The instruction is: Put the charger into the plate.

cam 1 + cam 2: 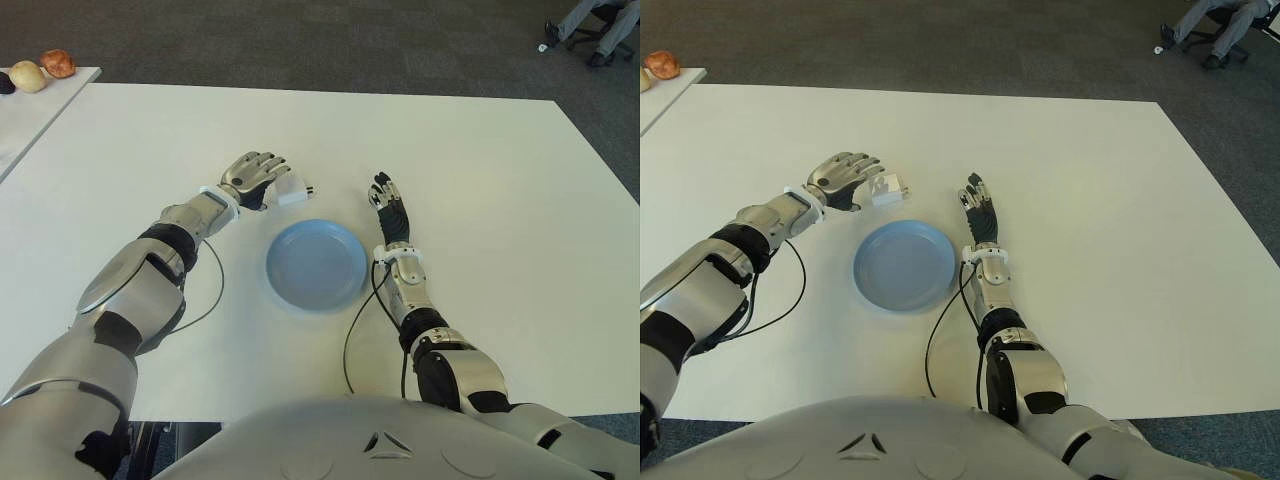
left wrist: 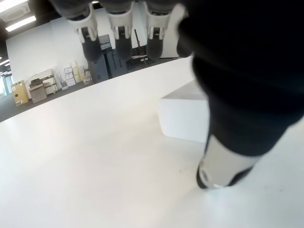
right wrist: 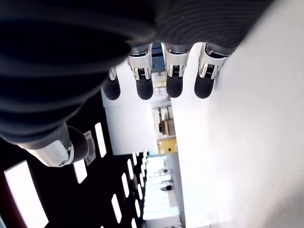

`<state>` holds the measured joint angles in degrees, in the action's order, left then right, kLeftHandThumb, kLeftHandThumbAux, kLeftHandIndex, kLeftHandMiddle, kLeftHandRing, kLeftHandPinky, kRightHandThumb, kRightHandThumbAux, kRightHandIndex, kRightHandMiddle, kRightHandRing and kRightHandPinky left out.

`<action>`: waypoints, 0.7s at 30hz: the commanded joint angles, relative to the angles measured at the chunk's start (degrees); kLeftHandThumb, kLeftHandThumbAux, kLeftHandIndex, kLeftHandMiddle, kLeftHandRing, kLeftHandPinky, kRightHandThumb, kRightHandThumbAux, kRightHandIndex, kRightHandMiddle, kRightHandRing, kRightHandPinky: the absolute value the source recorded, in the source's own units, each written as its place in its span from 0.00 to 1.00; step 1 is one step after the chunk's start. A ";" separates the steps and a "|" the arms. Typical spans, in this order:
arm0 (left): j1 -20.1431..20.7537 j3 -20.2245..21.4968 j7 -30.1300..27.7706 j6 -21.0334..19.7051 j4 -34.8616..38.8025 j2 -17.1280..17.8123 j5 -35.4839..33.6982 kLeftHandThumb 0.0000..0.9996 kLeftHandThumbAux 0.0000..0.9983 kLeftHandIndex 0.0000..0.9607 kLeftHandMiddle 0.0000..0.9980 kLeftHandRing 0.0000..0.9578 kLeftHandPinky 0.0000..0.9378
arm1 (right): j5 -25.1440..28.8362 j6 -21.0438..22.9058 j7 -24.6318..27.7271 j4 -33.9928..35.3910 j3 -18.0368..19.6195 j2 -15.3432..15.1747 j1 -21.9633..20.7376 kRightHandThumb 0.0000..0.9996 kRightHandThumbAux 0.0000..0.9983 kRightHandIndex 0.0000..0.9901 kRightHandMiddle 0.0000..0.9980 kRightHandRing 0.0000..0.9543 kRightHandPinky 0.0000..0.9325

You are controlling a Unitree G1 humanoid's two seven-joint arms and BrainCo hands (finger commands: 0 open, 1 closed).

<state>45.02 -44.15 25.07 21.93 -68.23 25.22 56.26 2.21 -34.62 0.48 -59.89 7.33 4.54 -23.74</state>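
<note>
Far left, on a separate pale surface [image 1: 40, 110]: three small rounded items [image 1: 42, 68], one dark, one cream, one reddish-brown, well apart from everything else.

On the white tabletop [image 1: 480, 180], left of centre: the left hand [image 1: 252, 178], palm down, reached in from the near left, with a thin black cable [image 1: 205, 300] looping off the forearm onto the tabletop. Fingers [image 1: 268, 163] loosely extended and slightly arched over the white charger [image 1: 291, 192], not closed around it. From the left wrist view, a clear view of the charger [image 2: 187, 116] as a white block lying flat on the tabletop [image 2: 95, 161], with the thumb tip [image 2: 223, 166] planted on the surface just beside its near corner and the other fingers [image 2: 118, 28] hanging above and beyond it; contact between thumb and charger could not be told.

Just right of the hand: the charger, lying on the tabletop a little beyond the far left rim of the plate, outside it.

Centre: the light blue plate [image 1: 316, 264], round and shallow, flat on the tabletop, between the two forearms.

Right of the plate: the right hand [image 1: 390, 210], idle, just beside the plate's far right rim, pointing away. Fingers [image 3: 142, 85] straight and side by side in the right wrist view, thumb [image 3: 66, 145] apart from them, holding nothing.

Far right, on the dark floor [image 1: 300, 40] beyond the tabletop: a seated person's legs [image 1: 600, 25].
</note>
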 commanded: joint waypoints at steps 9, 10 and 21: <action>-3.29 -5.34 1.46 -0.80 -1.65 0.00 3.95 0.00 0.79 0.00 0.00 0.00 0.00 | 0.02 3.09 -0.86 -3.52 0.17 0.31 2.35 0.00 0.48 0.04 0.06 0.04 0.07; -3.23 -6.12 1.61 -1.15 -1.87 0.19 4.69 0.00 0.79 0.00 0.00 0.00 0.00 | -0.09 3.24 -1.08 -3.62 0.14 0.21 2.23 0.00 0.48 0.04 0.06 0.04 0.07; -3.50 -10.55 1.40 -3.42 -2.67 1.26 7.54 0.00 0.78 0.00 0.00 0.00 0.00 | -0.55 4.05 -2.03 -4.08 -0.24 -0.36 1.71 0.00 0.49 0.03 0.05 0.04 0.06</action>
<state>44.79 -51.93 28.26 18.67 -69.02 25.89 60.54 1.95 -34.60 -0.79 -61.35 7.02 4.41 -24.67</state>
